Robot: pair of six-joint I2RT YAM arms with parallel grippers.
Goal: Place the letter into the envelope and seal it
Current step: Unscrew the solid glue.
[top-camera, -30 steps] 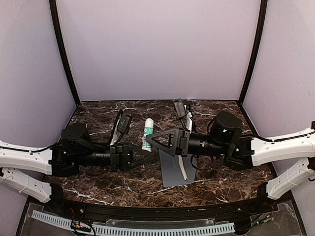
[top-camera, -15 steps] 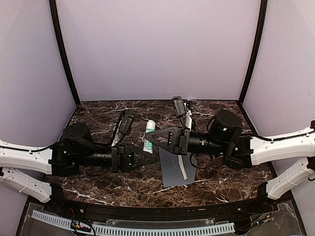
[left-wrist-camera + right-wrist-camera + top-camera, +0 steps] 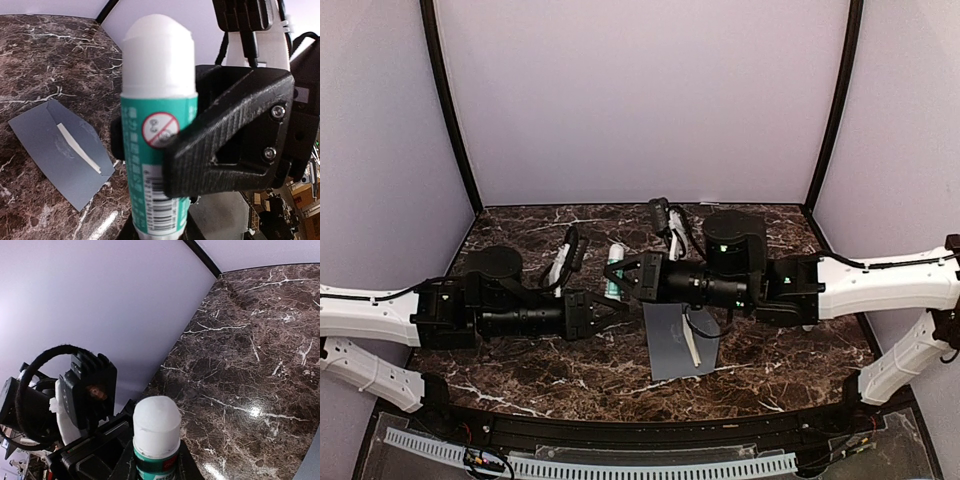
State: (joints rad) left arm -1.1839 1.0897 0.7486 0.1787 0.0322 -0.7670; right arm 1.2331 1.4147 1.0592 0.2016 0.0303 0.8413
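A green-and-white glue stick is held off the table between both arms. My left gripper is shut on its lower body, with the white cap pointing away. My right gripper is shut on the same stick just below the cap, and one of its black fingers crosses the label. The slate-grey envelope lies flat on the marble to the right of the stick, with a narrow white strip lying on it. The letter is hidden; no separate sheet shows.
The dark marble table is closed in by pale lilac walls with black corner posts. Its black front edge runs just below the envelope. The two wrists almost touch, and the left arm's camera housing sits close beside the stick.
My right arm slid left to the glue stick and its wide-open jaws closed on it. The left arm moved a little right, still gripping the stick. The envelope did not move.
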